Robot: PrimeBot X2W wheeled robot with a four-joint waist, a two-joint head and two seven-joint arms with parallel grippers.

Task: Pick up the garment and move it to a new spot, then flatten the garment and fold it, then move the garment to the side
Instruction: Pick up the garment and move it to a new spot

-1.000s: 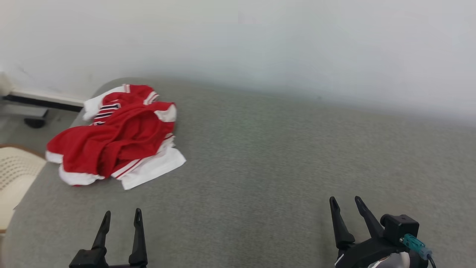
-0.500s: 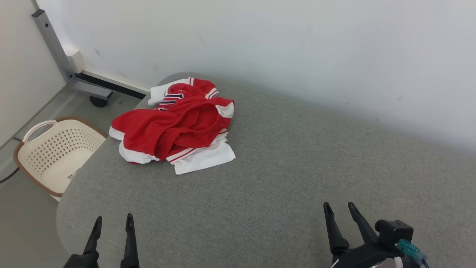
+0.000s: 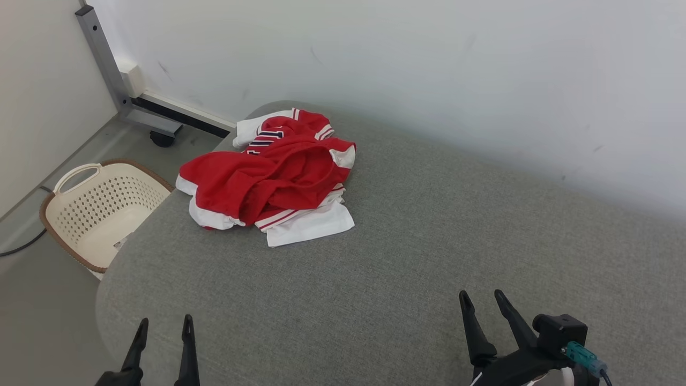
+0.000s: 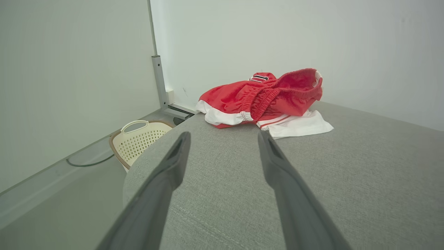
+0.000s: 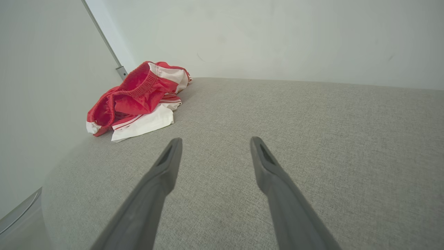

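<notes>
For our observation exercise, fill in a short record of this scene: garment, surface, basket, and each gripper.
garment: red and white, crumpled, at the surface's far left corner
surface: grey fabric, against a white wall
basket: cream, perforated, on the floor left of the surface
left gripper: open, empty, apart from the garment
right gripper: open, empty

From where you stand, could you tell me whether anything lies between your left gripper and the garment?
Nothing visible does. Just grey padded surface stretches from the left gripper to the crumpled red and white garment; the basket sits on the floor, off to the left.
</notes>
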